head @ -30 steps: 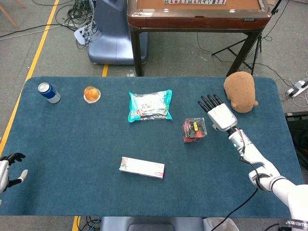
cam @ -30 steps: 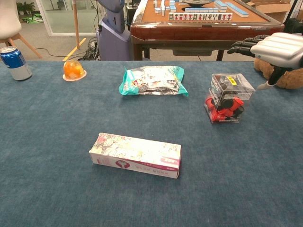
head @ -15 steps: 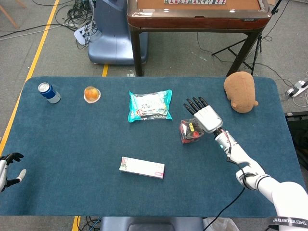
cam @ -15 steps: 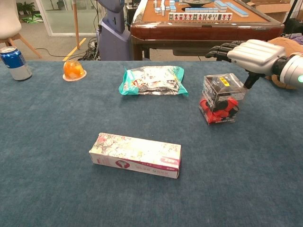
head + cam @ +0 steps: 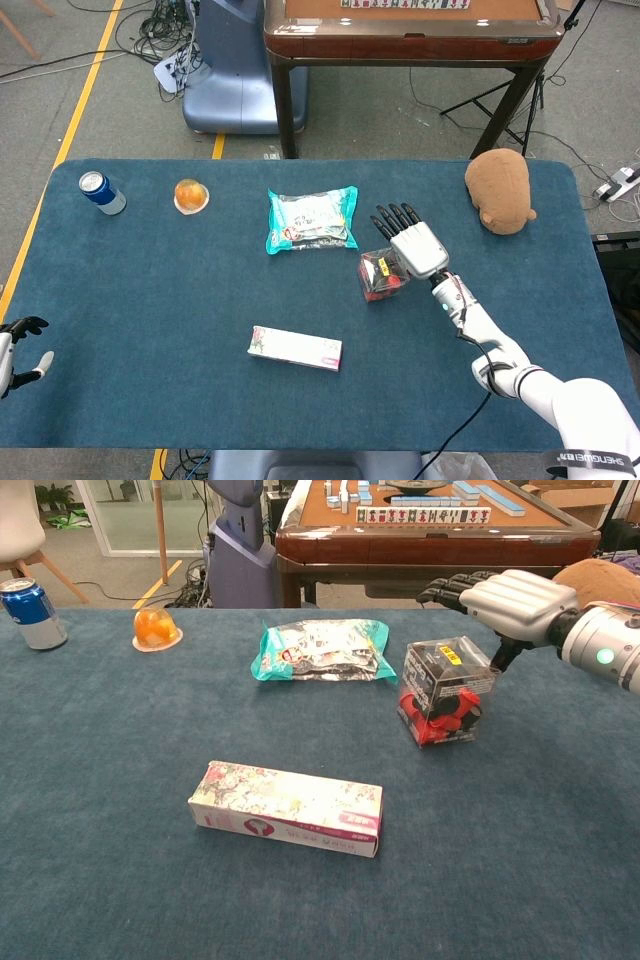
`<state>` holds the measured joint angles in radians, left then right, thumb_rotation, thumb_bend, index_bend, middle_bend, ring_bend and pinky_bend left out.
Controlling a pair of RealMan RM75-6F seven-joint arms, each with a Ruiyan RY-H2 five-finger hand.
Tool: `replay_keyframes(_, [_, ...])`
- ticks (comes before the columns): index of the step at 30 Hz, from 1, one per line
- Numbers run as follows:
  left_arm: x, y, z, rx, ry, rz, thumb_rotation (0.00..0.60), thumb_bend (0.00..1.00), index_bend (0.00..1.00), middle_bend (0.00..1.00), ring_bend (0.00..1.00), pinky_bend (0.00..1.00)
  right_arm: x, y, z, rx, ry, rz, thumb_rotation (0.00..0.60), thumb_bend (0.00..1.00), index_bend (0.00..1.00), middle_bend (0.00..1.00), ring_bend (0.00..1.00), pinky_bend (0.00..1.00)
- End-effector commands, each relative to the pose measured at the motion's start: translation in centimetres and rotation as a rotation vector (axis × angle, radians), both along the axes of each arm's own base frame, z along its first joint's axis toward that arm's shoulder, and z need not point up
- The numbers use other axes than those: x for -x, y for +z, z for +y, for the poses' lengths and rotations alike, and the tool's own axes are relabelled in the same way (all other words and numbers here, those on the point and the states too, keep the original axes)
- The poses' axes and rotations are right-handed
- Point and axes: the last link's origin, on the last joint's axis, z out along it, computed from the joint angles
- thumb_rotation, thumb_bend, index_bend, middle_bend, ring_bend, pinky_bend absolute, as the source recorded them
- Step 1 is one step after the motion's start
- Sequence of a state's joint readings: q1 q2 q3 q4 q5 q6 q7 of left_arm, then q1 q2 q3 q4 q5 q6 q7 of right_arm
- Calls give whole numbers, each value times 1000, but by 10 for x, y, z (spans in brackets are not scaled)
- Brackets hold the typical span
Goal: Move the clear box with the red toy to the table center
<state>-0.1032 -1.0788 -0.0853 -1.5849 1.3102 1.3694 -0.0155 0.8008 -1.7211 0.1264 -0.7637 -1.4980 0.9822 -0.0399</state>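
The clear box with the red toy (image 5: 380,275) (image 5: 445,692) stands on the blue table, right of the middle and just below the snack bag's right end. My right hand (image 5: 412,245) (image 5: 505,595) is flat with its fingers stretched out and apart, hovering over the box's right top edge and touching its right side. It does not grip the box. My left hand (image 5: 15,348) hovers over the table's near left corner, fingers apart and holding nothing; only the head view shows it.
A teal snack bag (image 5: 312,220) (image 5: 322,650) lies just left of and behind the box. A pink carton (image 5: 295,348) (image 5: 290,808) lies near the front. A blue can (image 5: 101,192), an orange jelly cup (image 5: 191,196) and a brown plush (image 5: 500,190) sit along the far edge.
My right hand has swept left from beside the plush, met the clear box and pushed it leftward along the table. The left hand has stayed put.
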Motion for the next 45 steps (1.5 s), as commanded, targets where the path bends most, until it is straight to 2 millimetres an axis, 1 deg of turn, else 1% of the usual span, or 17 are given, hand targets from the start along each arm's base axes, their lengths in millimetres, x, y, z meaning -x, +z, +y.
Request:
replay_keyframes(1, [0, 0, 0, 2, 0, 3, 600, 261, 366, 410, 378, 540, -4, -6, 1, -5, -14, -18, 600, 0, 0, 0, 0, 100])
replay_keyframes(8, [1, 0, -1, 14, 22, 17, 600, 261, 377, 410, 378, 540, -19, -21, 2, -21, -22, -42, 600, 0, 0, 0, 0, 99])
replay_keyframes(17, [2, 5, -2, 6, 36, 23, 600, 261, 497, 410, 378, 539, -41, -40, -1, -43, -18, -66, 600, 0, 0, 0, 0, 88])
replay_keyframes(20, [3, 7, -2, 2, 43, 23, 600, 261, 523, 410, 378, 540, -48, -45, -1, -52, -8, -70, 600, 0, 0, 0, 0, 88])
replay_keyframes(34, [5, 10, -3, -5, 51, 27, 600, 261, 527, 410, 378, 540, -79, -67, 1, -87, 18, -120, 600, 0, 0, 0, 0, 70])
replay_keyframes(45, [5, 13, -4, -17, 53, 26, 600, 261, 529, 410, 378, 540, -93, -81, -1, -100, 6, -146, 600, 0, 0, 0, 0, 68])
